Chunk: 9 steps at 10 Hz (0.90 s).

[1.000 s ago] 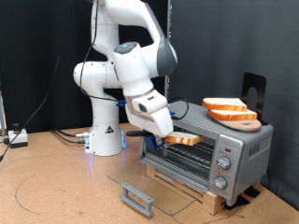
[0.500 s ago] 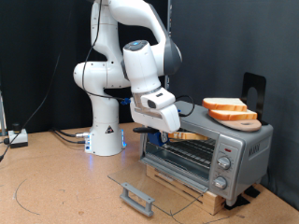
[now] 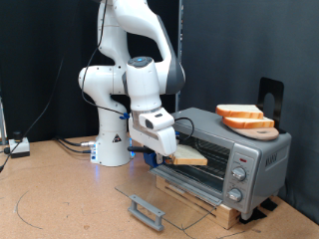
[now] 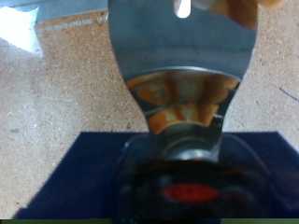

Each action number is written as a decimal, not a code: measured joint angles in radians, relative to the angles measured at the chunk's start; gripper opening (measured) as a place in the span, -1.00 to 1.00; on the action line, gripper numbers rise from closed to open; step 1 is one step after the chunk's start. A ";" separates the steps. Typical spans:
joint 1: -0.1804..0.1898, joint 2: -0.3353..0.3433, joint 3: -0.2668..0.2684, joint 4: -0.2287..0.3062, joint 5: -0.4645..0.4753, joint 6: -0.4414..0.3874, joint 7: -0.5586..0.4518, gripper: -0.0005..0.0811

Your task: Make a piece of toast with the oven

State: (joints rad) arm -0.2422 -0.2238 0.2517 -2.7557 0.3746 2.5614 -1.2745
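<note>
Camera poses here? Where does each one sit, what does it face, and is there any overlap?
Exterior view: off the arm, above the table, facing the oven with its door down; shows the whole arm, its base, the gripper and the piece of toast at the oven mouth.
Wrist view: on the hand, facing the cork tabletop; a shiny metal part fills the centre.
Shared: the tabletop and the held spatula for certain.

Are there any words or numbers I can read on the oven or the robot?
None can be read.
The oven: marks around its knobs are too small and blurred.
The robot's base: a small dark sign, unreadable.
The gripper at the oven's opening, with the piece of toast: no text.
</note>
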 joint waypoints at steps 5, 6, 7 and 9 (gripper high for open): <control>-0.001 -0.005 -0.032 0.010 0.066 -0.055 -0.089 -0.01; 0.000 -0.017 -0.033 0.010 0.080 -0.075 -0.100 -0.01; 0.004 -0.029 -0.031 0.010 0.085 -0.098 -0.101 -0.01; 0.012 -0.052 -0.022 0.008 0.086 -0.133 -0.091 -0.01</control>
State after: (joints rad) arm -0.2301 -0.2762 0.2301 -2.7472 0.4610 2.4284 -1.3651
